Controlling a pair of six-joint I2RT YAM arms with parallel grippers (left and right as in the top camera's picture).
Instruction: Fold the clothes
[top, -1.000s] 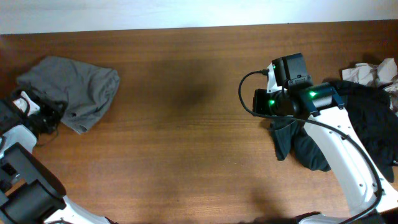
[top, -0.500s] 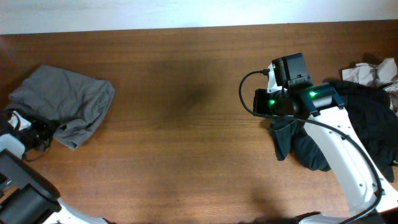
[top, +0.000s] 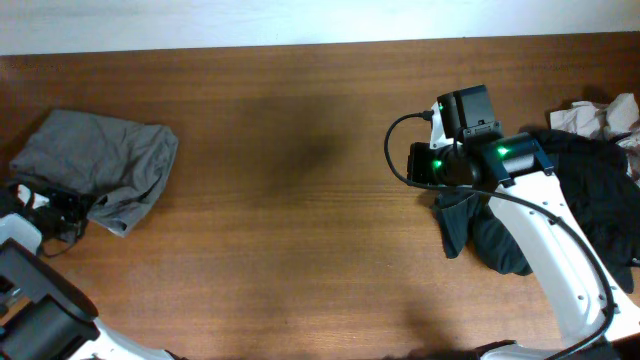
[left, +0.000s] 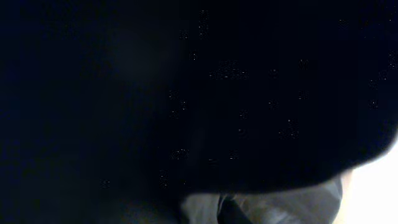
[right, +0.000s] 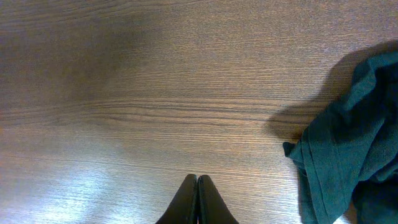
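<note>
Since a second ago the grey garment (top: 100, 160) has slid toward the left edge of the overhead frame and a little downward, and it lies flatter now. The left gripper (top: 62, 208) has drawn back with it toward the lower left. The right gripper (top: 415, 165), the dark pile (top: 590, 190) and the teal cloth (right: 348, 143) have not moved.

The grey garment sits at the middle left of the frame on the table (top: 300, 220). Its long axis runs roughly left to right, dipping slightly to the right, and one narrow corner points down toward the bottom of the frame, just beside the left gripper.

The left wrist view is almost all black with a sliver of grey cloth at the bottom, so I cannot tell whether those fingers are spread or pinching. The right gripper's fingers are pressed together over bare wood, holding nothing, with the teal cloth to their right.
</note>
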